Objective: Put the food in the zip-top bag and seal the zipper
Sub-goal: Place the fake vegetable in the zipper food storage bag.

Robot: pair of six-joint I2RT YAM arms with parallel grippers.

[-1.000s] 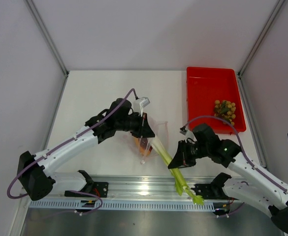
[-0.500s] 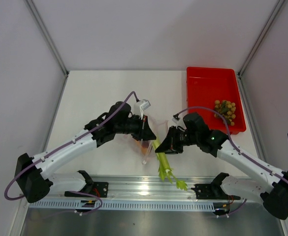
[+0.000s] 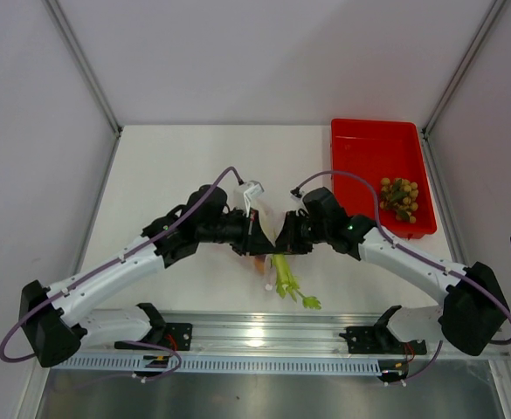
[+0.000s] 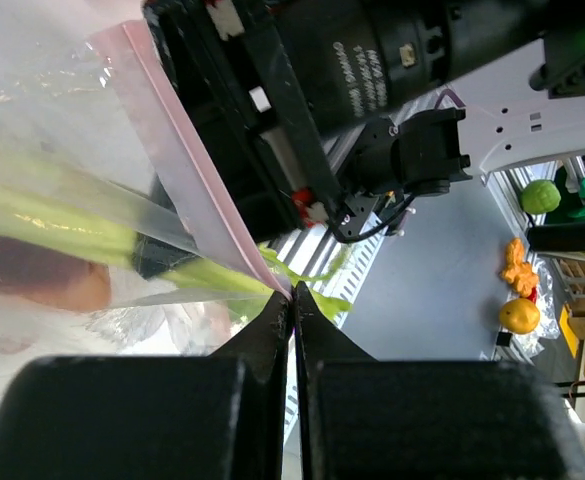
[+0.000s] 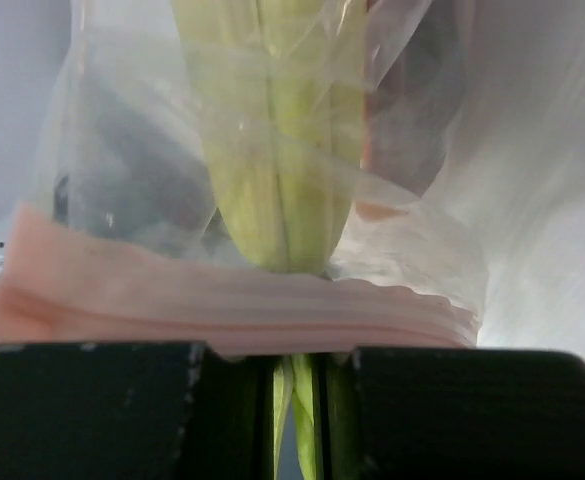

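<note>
The clear zip-top bag point(image 3: 264, 229) hangs between my two grippers at mid table. My left gripper point(image 3: 254, 237) is shut on the bag's pink zipper strip point(image 4: 197, 175), pinching its end at the fingertips point(image 4: 293, 295). My right gripper point(image 3: 282, 242) is shut on the celery stalk point(image 5: 272, 120), which runs through the bag's mouth past the pink strip point(image 5: 222, 310). The stalk's green end point(image 3: 292, 288) sticks out toward the near edge. The orange-skinned wedge point(image 4: 32, 275) lies inside the bag beside the stalk. The grapes point(image 3: 400, 196) sit in the red tray point(image 3: 360, 157).
The red tray stands at the back right, close to the right wall. A metal rail point(image 3: 264, 336) carrying the arm bases runs along the near edge. White walls enclose the table on the left, the back and the right.
My right gripper has moved up and left to the bag's mouth, carrying the stalk deeper in; less green end shows. My left gripper has shifted slightly, still holding the strip.
</note>
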